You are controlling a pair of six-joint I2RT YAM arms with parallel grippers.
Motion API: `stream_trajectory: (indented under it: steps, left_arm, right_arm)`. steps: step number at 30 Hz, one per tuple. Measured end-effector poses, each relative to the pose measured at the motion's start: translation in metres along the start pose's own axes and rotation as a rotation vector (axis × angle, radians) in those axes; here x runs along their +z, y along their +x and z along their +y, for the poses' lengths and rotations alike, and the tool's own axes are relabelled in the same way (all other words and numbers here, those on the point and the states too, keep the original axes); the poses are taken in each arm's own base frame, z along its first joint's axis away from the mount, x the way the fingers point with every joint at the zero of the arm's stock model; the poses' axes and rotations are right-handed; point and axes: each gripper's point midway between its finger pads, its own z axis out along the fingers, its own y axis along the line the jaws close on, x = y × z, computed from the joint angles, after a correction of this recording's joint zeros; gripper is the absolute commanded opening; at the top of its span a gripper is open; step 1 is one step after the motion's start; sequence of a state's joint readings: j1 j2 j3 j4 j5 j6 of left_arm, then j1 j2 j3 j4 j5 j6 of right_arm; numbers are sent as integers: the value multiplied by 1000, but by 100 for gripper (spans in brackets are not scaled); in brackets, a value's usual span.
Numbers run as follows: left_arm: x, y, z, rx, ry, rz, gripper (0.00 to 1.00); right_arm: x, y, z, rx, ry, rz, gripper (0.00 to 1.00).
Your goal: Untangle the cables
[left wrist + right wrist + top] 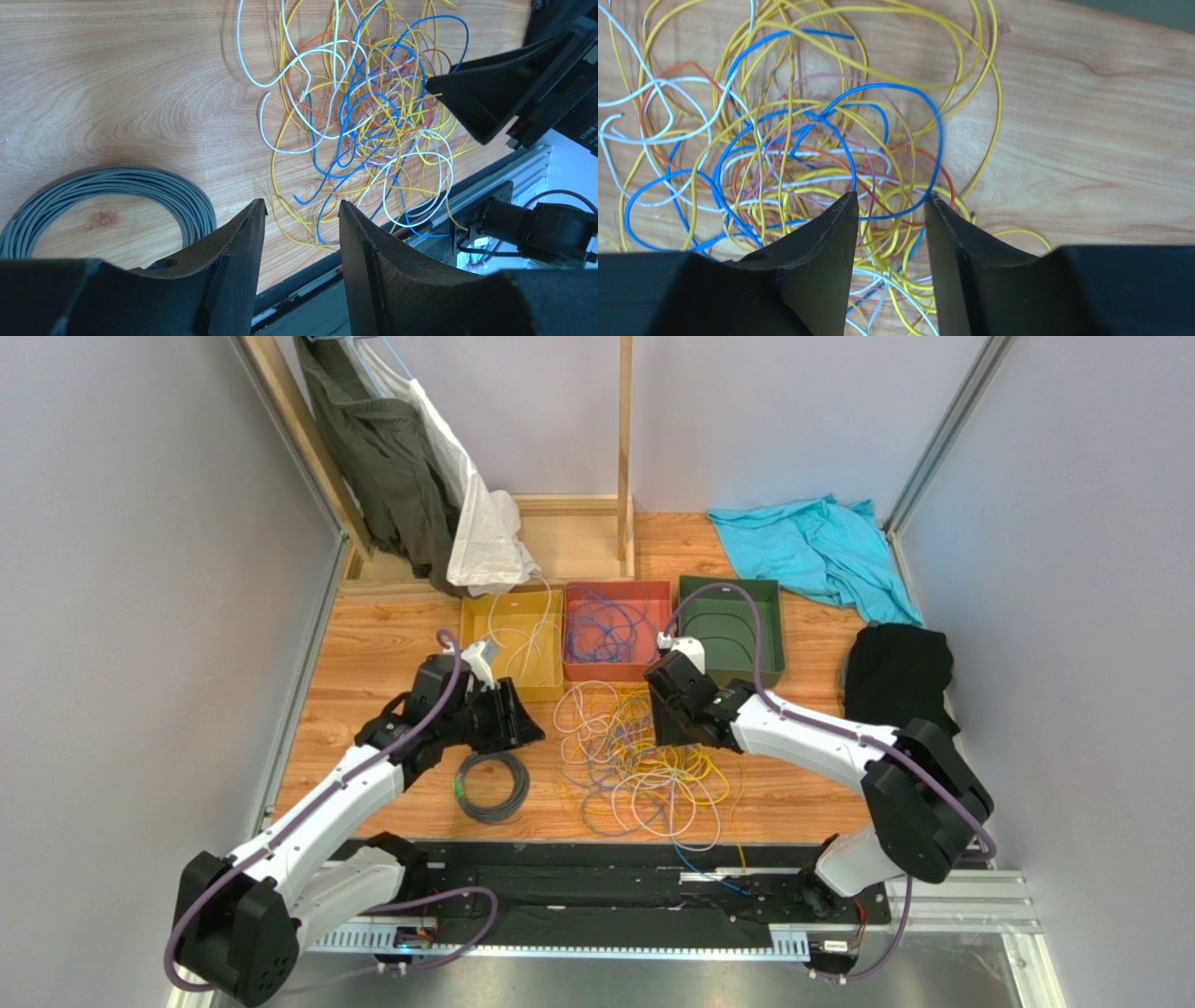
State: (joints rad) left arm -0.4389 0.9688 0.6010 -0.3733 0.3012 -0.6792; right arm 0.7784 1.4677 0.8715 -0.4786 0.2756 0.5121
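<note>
cables (638,763): tangled heap, table (365,665) centre | left gripper (302,204): spread, empty, beside heap | right gripper (890,197): spread, over heap | risk: closing on several strands tightens knots, drags heap

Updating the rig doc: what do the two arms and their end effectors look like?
Both the left arm and right arm have white link shells, black joint housings and a purple hose looped along the outside. The left end effector and right end effector are black, each with two wedge-shaped fingers tapering to a tip. Small white lettering shows on the right gripper's body.
</note>
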Motion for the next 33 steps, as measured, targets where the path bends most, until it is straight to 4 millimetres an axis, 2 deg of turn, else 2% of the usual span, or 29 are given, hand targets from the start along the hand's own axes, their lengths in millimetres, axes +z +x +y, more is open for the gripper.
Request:
stream_trajectory:
  steps: [1, 3, 8, 11, 13, 15, 18, 21, 23, 24, 28, 31, 33]
  left_arm:
    - [0, 0, 0, 0, 0, 1, 52]
    - [0, 0, 0, 0, -1, 1, 52]
    - [0, 1, 0, -1, -2, 3, 51]
    - [-1, 1, 0, 0, -1, 1, 51]
    - [-3, 0, -1, 3, 3, -5, 51]
    - [-5, -2, -2, 9, 6, -14, 51]
    - [-7, -7, -4, 20, 5, -29, 52]
    - [-10, -14, -10, 27, 14, -47, 52]
    - [-12, -19, -14, 32, 23, -61, 53]
    - [-14, -21, -16, 36, 28, -72, 54]
    - [-24, -30, -26, 54, 58, -114, 59]
    - [-31, -37, -39, 71, 110, -148, 62]
    - [-36, -43, -56, 94, 187, -177, 67]
  right_arm:
    - [2, -3, 0, -4, 11, -2, 12]
    - [4, -7, 0, -21, 22, -9, 0]
    - [-1, -21, 3, -13, 21, -45, 0]
    - [-24, -30, 8, -31, -11, -100, 0]
    - [-60, -42, 21, -69, -69, -181, 0]
    - [-108, -64, 40, -105, -155, -295, 0]
    - [-203, -105, 71, -124, -312, -501, 0]
    - [-290, -136, 78, -97, -432, -664, 0]
    - [-326, -145, 74, -86, -467, -722, 0]
    - [-342, -148, 74, -84, -485, -746, 0]
    - [-383, -153, 71, -86, -532, -795, 0]
    - [-401, -160, 69, -77, -545, -818, 0]
    - [-407, -164, 68, -70, -547, -828, 0]
